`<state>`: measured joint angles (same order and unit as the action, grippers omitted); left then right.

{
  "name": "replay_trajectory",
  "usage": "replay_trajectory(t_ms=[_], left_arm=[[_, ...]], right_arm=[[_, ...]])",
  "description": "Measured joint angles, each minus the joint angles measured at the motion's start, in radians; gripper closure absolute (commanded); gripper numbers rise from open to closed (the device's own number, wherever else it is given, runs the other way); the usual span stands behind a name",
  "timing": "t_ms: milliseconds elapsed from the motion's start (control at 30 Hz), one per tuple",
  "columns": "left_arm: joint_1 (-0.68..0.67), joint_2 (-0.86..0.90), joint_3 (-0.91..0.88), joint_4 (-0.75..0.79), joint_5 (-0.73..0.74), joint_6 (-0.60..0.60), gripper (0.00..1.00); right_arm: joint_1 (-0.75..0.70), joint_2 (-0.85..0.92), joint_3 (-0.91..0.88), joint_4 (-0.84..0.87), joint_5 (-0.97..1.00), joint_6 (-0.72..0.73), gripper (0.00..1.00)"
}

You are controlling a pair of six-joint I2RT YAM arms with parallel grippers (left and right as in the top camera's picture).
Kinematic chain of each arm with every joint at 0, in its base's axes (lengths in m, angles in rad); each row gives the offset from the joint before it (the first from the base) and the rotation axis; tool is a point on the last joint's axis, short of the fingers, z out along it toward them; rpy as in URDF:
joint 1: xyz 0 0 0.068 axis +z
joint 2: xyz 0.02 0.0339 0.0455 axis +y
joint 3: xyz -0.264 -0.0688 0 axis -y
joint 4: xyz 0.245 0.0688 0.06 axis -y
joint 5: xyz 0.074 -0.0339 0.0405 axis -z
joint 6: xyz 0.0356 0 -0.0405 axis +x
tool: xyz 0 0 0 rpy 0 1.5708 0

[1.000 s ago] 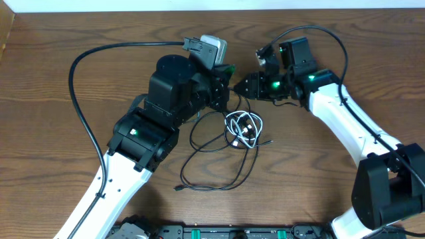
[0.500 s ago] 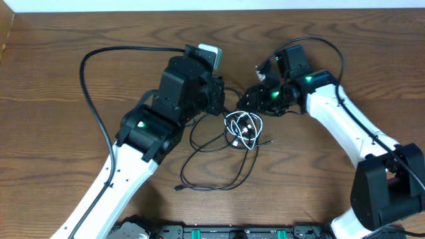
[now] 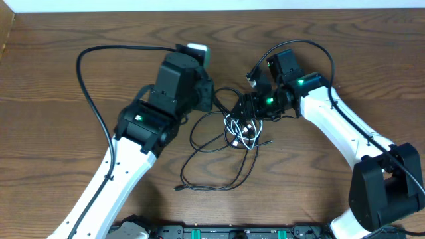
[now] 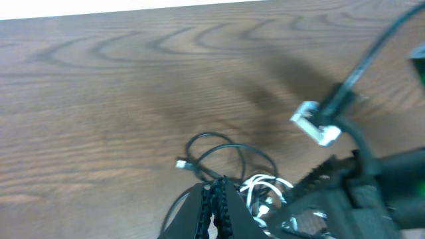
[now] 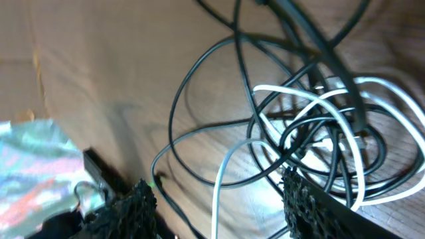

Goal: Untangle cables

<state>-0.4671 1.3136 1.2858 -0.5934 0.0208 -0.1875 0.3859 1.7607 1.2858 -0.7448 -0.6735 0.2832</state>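
Cables (image 3: pixel 242 129) sit knotted on the table (image 3: pixel 53 133) in my overhead view, directly under the right gripper (image 3: pixel 249 109), the nearer arm, with black loops trailing toward the base. On the left wrist view, the left gripper (image 4: pixel 216 196) is pinched together, though I cannot tell if it has a strand. On the right wrist view, that gripper's fingers (image 5: pixel 133 209) stand apart, with the knot beyond the right-hand one.

The left wrist view is blurred and its bottom edge cuts off the left gripper (image 4: pixel 218 194). Overhead, the left arm (image 3: pixel 176 89) hides it and part of the cable tangle (image 3: pixel 243 130), whose plug ends are small but visible. The right wrist view crops the right gripper (image 5: pixel 216 186) and the tangle's loops.
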Motion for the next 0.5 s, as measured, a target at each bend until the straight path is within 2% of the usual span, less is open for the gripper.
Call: replay_trajectory(t_ms=[167,400,500], left_arm=[[0.061,0.0,0.0,-0.025,-0.002,-0.004,0.92],[0.126,0.0,0.0,-0.056,-0.002,-0.025,0.92],[0.134,0.0,0.0,-0.061,-0.002,-0.026,0.92]], right_arm=[[0.002,0.014,0.0,-0.003,-0.071,-0.071,0.39],[0.013,0.137,-0.001,0.004,-0.192,-0.134,0.42],[0.013,0.164,-0.006,0.003,-0.234,-0.153,0.48]])
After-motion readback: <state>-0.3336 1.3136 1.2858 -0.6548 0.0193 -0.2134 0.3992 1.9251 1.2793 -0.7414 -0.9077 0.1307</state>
